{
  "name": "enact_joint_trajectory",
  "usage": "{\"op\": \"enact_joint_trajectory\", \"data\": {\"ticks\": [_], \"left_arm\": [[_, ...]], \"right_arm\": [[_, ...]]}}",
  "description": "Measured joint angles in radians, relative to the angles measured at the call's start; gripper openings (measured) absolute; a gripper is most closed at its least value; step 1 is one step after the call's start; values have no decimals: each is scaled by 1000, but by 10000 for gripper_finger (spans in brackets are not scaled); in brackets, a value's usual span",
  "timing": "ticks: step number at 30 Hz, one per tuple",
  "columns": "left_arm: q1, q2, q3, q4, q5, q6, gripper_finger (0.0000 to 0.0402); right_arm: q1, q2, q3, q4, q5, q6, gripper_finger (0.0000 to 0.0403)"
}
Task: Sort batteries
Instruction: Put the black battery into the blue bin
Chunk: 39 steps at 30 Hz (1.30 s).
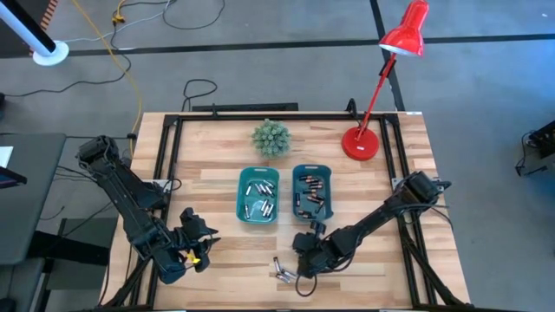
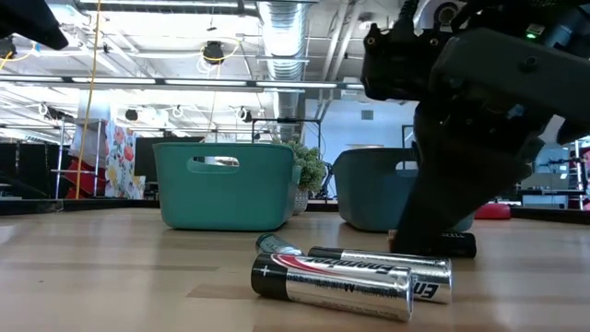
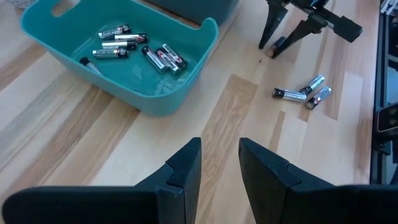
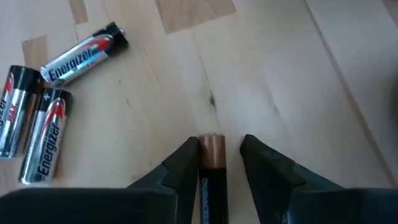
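Observation:
Two teal bins stand mid-table: the left bin (image 1: 258, 195) holds silvery batteries (image 3: 134, 50), the right bin (image 1: 312, 192) dark ones. Three silvery batteries (image 4: 43, 93) lie loose on the wood near the front edge (image 1: 282, 271). Beside them lies a dark copper-ended battery (image 4: 211, 163), flat on the table. My right gripper (image 4: 214, 162) stands low over it, open, a finger on each long side. My left gripper (image 3: 221, 168) hovers open and empty at the front left (image 1: 195, 244). My right gripper has one finger (image 4: 186, 167) against the long side of the dark battery near its copper end (image 4: 211, 148). The other finger (image 4: 258, 163) stands off with a gap. The fingers slant down from above. The battery lies flat on the wood.
A green spiky plant (image 1: 270, 137) and a red desk lamp (image 1: 362, 143) stand toward the far edge. A black frame (image 1: 173, 156) runs around the tabletop. Bare wood (image 3: 74, 137) lies between my left gripper and the left bin.

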Motion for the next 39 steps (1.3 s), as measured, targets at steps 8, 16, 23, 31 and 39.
{"op": "enact_joint_trajectory", "data": {"ticks": [8,16,23,31,39], "left_arm": [[0,0,1,10,0,0,102],[0,0,1,11,0,4,102],[0,0,1,12,0,-3,102],[0,0,1,11,0,54,102],[0,1,1,12,1,128,102]], "right_arm": [[1,-53,-5,-121,-29,11,137],[0,-25,-1,-116,-124,11,79],[-15,-50,-1,-101,-157,10,11],[-21,-169,-8,-159,-162,22,6],[-21,-371,-6,-176,-138,30,4]]}}
